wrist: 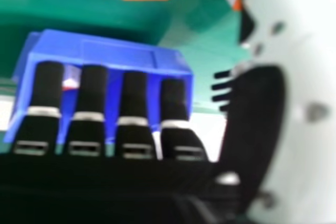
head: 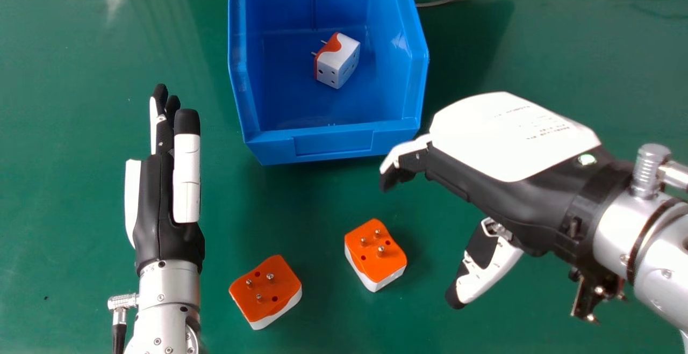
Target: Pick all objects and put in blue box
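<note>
"Where are your hands right now?"

"Your right hand (head: 510, 139) is palm down above the green table (head: 64, 182), on the right, near the front corner of the blue box (head: 333, 147). Its fingers (wrist: 135, 95) are extended side by side with gaps between them, bending slightly downward, and the thumb hangs well apart from them."

"And your left hand?"

"Your left hand (head: 160, 203) is on the left, pointing forward, edge up. Its fingers (head: 159, 96) are straight and close together. You can't tell whether they all touch."

"What do you have in the box?"

"One orange and white adapter (head: 338, 64), tilted on the box floor, with its pins toward your left."

"And the other two?"

"You have both on the table in front of the box, orange faces and pins up. The right adapter (head: 374, 252) is nearer the box, between the left adapter (head: 266, 289) and your right thumb. The left adapter is closer to you, between your left wrist and the right adapter."
</note>
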{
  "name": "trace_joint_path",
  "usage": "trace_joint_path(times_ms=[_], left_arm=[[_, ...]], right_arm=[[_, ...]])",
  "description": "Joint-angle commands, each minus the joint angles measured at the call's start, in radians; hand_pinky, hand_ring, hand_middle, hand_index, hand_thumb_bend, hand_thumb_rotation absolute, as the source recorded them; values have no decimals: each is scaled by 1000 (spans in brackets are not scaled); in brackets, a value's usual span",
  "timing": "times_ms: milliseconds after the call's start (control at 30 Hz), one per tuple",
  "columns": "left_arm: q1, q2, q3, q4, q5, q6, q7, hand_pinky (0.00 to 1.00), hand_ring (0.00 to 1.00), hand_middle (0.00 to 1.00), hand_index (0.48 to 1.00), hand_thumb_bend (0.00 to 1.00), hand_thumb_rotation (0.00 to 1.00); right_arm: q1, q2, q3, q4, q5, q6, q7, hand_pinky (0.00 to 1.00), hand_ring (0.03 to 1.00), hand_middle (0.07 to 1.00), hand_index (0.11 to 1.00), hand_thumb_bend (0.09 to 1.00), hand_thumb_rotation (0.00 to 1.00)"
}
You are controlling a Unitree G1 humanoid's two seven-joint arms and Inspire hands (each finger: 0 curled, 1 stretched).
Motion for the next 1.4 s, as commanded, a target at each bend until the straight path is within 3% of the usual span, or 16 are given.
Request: trace_joint_path(times_ms=[0,100,167,300,400,500,567,633,767,900,1067,1200,1367], left_arm=[[-9,4,2,-10,2,-5,2,1000,1000,1000,1000,897,1000],[-8,5,2,-11,3,-2,2,1000,1000,1000,1000,898,1000],[-8,4,4,-10,-6,-7,-4,1000,1000,1000,1000,900,1000],[-7,4,5,-10,-8,-9,-6,1000,1000,1000,1000,901,1000],[-7,7,4,-7,0,-12,-4,1000,1000,1000,1000,903,1000],[-8,0,5,-15,-12,-3,-5,1000,1000,1000,1000,903,1000],[-9,-3,5,-13,-13,-8,-4,1000,1000,1000,1000,904,1000],[-8,-1,4,-8,-9,-14,-1,1000,1000,1000,1000,901,1000],[-7,5,1,-12,-1,-6,-1,1000,1000,1000,1000,897,1000],[-8,4,2,-12,-6,-1,0,1000,1000,1000,1000,898,1000],[-11,0,5,-4,-12,-14,0,1000,1000,1000,1000,898,1000],[-11,2,5,-7,0,-5,7,1000,1000,1000,1000,896,1000],[-11,3,4,-9,-1,-4,5,1000,1000,1000,1000,898,1000]], right_arm=[[-16,14,-2,-16,-35,-15,7,844,883,902,885,891,143],[-12,34,-1,-13,-50,-20,14,875,907,922,908,913,155],[-9,47,-2,-8,-49,-22,15,900,925,938,927,931,165],[-7,66,0,9,-41,-33,12,920,940,950,942,945,171],[-6,81,2,30,-10,-42,3,936,962,968,963,966,171],[-10,89,11,51,6,-55,3,936,962,968,963,966,171],[-6,97,18,62,11,-65,-8,938,970,975,970,973,161],[-4,110,31,72,15,-73,-21,931,976,980,976,979,153],[1,121,57,81,19,-109,-47,919,975,982,980,983,142],[15,133,78,84,18,-137,-64,893,962,974,977,987,128],[39,140,111,109,5,-182,-94,893,962,974,977,987,128],[47,148,132,135,-8,-205,-112,825,918,944,956,989,102],[53,158,146,163,-20,-225,-130,801,901,930,944,986,91]])
